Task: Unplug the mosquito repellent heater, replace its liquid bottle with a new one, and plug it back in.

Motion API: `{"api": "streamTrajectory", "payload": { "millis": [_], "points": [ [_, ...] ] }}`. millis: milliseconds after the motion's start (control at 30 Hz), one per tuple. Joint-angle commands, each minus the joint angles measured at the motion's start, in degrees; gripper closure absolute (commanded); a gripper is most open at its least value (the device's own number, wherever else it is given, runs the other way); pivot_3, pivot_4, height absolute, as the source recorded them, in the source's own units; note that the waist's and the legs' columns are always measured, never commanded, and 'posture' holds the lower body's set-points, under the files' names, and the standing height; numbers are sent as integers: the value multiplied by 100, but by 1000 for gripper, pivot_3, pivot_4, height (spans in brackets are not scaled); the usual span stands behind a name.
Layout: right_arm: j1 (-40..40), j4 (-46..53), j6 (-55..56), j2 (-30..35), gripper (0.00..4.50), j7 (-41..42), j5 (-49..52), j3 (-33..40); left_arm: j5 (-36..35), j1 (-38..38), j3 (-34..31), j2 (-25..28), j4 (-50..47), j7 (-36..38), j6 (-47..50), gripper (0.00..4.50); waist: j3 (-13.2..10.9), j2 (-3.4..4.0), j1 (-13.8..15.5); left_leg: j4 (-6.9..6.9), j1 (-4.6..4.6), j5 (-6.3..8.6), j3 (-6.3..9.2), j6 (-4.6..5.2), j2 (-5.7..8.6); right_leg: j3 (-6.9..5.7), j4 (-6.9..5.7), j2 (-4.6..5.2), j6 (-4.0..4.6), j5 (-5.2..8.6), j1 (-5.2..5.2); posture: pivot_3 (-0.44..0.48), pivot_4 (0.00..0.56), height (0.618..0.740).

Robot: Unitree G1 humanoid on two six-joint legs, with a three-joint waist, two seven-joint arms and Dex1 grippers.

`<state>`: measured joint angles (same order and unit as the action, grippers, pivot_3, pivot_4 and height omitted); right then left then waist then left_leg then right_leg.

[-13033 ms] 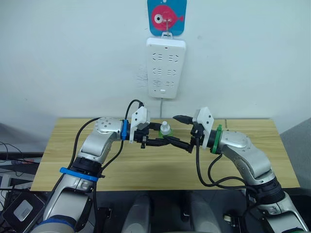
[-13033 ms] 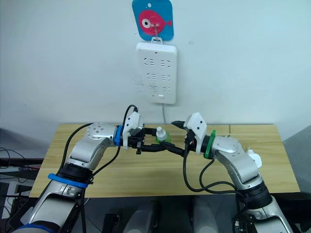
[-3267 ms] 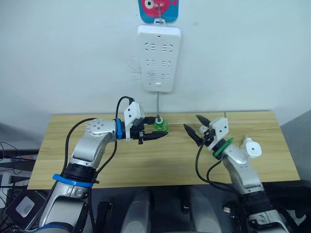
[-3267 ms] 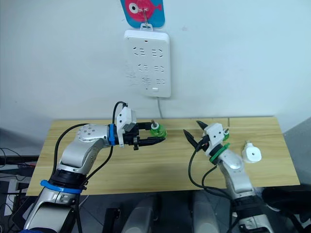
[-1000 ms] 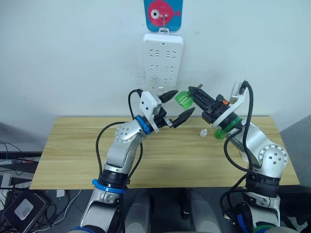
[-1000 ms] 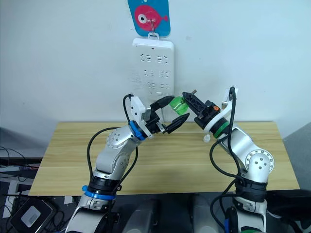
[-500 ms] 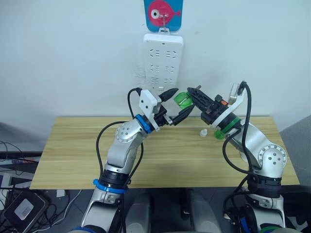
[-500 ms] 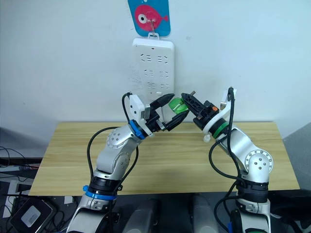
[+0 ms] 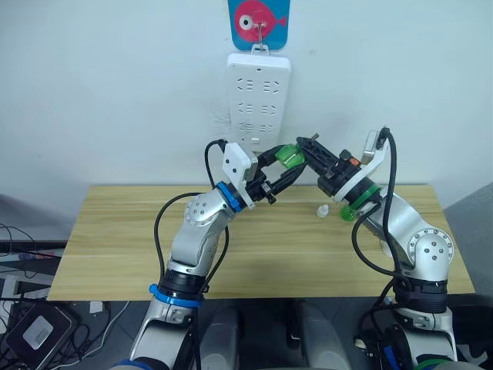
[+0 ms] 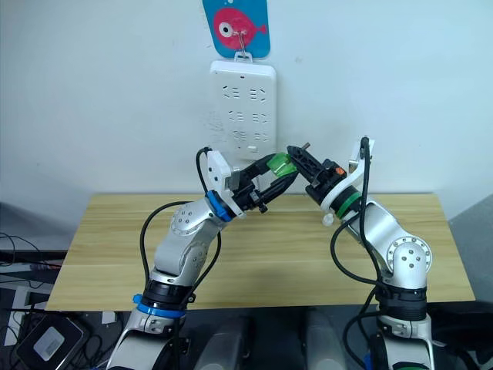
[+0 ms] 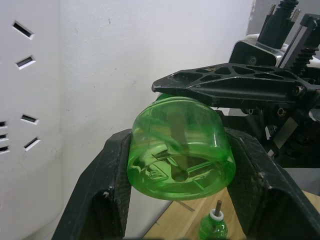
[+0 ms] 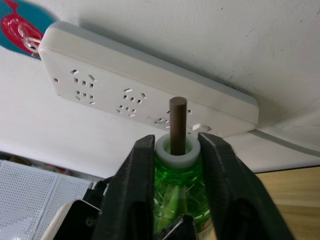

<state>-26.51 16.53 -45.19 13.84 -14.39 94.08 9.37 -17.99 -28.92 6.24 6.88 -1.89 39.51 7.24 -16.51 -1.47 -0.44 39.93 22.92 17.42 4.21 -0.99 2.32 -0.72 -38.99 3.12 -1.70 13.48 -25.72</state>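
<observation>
Both grippers clamp one green bottle in mid-air: the right gripper pinches its neck under the wick, the left gripper squeezes its base. For a clean handover, one should release only once the other's hold is secure

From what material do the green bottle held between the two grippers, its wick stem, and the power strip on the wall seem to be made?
Green bottle: likely clear glossy plastic; light passes through.
Wick stem: matte brown rod, perhaps fibre or carbon; uncertain.
Power strip: smooth white moulded plastic, by its look.
</observation>
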Motion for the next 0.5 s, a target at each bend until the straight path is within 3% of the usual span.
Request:
{"api": "streamTrajectory", "payload": {
  "millis": [33, 167, 300, 433, 500],
  "points": [
    [21, 416, -314, 468, 1617, 330, 269, -16, -241, -124, -24, 99, -152, 192, 183, 2240, 0, 0, 1, 0, 1, 0, 0, 0, 0, 0, 0, 0, 0, 0, 0, 25, 258, 740],
    [448, 584, -1145, 2047, 79, 855, 839, 317, -1083, -156, -145, 531, -314, 816, 1337, 2240, 0, 0, 31, 3, 2, 7, 2, 13, 3, -4, 10, 1, 0, 0, 9, 22, 263, 740],
    [1080, 274, -1817, 3615, 31, 1698, 479, 756, -1743, -51, -269, 1167, -317, 1506, 2243, 2240, 0, 0, 18, 2, 1, 13, 0, 24, 4, -3, 16, 0, -1, 0, 15, 8, 264, 740],
    [1651, -13, -1922, 4811, 31, 2569, -1229, 568, -2189, 8, -368, 1630, -388, 1850, 2907, 2240, 0, 0, -1, 5, -13, 23, -3, 44, -1, -4, 19, -4, -1, 1, 29, 0, 264, 740],
    [1801, -204, -1785, 5235, 31, 2808, -2210, 268, -2061, 108, -251, 1831, -445, 2032, 2864, 2240, 0, 0, -6, 7, -13, 23, -4, 45, -1, -3, 16, -5, -2, 1, 29, 1, 265, 740]
  ]
}}
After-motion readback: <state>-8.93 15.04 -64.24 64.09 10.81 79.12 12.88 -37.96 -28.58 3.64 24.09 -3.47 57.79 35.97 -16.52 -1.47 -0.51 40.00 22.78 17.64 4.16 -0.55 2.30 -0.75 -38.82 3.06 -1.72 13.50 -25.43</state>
